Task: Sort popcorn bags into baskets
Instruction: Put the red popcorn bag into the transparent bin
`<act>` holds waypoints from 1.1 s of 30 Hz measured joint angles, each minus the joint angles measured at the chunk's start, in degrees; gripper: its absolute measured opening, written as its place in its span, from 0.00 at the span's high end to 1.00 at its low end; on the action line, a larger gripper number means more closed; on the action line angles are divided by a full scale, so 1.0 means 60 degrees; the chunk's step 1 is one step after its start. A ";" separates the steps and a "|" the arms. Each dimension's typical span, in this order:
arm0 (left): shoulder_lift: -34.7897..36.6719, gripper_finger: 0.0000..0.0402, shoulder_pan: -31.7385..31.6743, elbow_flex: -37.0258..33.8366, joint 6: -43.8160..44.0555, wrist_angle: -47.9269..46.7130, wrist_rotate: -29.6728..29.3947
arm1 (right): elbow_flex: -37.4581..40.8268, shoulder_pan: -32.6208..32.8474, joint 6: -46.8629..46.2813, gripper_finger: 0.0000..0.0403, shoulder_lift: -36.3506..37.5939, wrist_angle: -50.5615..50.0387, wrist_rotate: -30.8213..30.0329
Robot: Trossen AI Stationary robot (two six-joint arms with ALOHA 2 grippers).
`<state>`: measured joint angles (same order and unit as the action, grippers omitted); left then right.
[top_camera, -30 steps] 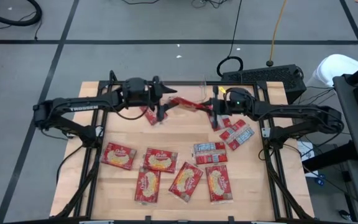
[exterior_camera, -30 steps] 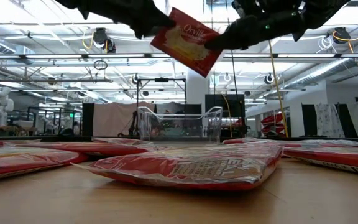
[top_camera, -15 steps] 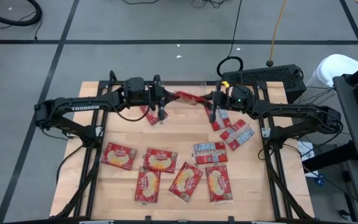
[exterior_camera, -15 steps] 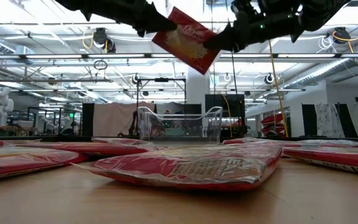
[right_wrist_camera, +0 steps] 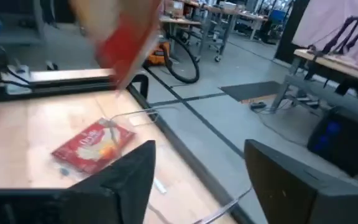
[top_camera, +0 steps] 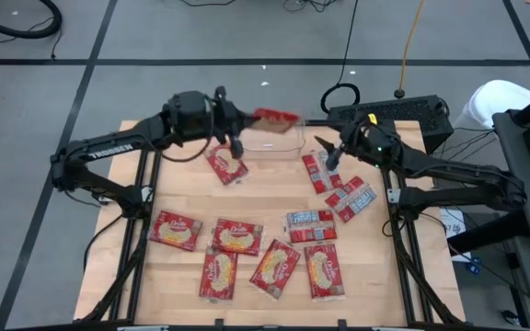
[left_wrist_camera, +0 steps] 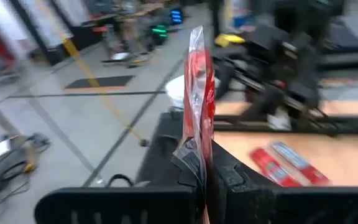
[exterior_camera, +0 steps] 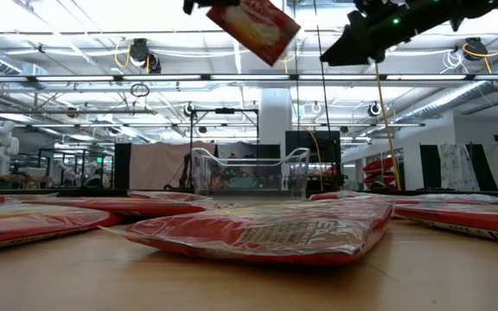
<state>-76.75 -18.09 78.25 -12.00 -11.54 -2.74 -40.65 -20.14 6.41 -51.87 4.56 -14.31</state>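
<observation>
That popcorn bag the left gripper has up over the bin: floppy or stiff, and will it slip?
The popcorn bag probably holds its shape: pinched at one edge by the left gripper, it stands out flat above the clear bin without drooping. Its glossy wrapper looks slippery, so it may slide. It seems light.

You're looking at glossy, crinkled plastic-film popcorn bags [top_camera: 237,236] on a pale, smooth wood-plank table [top_camera: 265,188]. Above the clear, shiny plastic basket [exterior_camera: 250,172], the held bag [exterior_camera: 254,28] shows the same sheen. Both arms [top_camera: 118,152] beside the basket look matt black.
</observation>
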 joint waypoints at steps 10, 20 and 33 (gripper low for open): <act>-0.0150 0.99 -0.0983 0.0234 0.0300 -0.0166 -0.0076 | 0.2020 0.0812 -0.1540 0.37 0.0562 0.0515 0.0916; -0.1684 0.98 -0.1785 0.1399 0.0447 -0.1727 -0.0450 | 0.3216 0.1328 -0.2214 0.37 0.0414 0.1663 0.0901; -0.4591 0.99 -0.2039 0.5636 -0.2139 -0.6692 0.0233 | 0.3713 0.1333 -0.2486 0.37 0.0407 0.2492 0.0897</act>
<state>-104.30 -30.32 112.07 -24.83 -51.69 -1.34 -18.37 -12.14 -8.51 -49.42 19.51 -8.93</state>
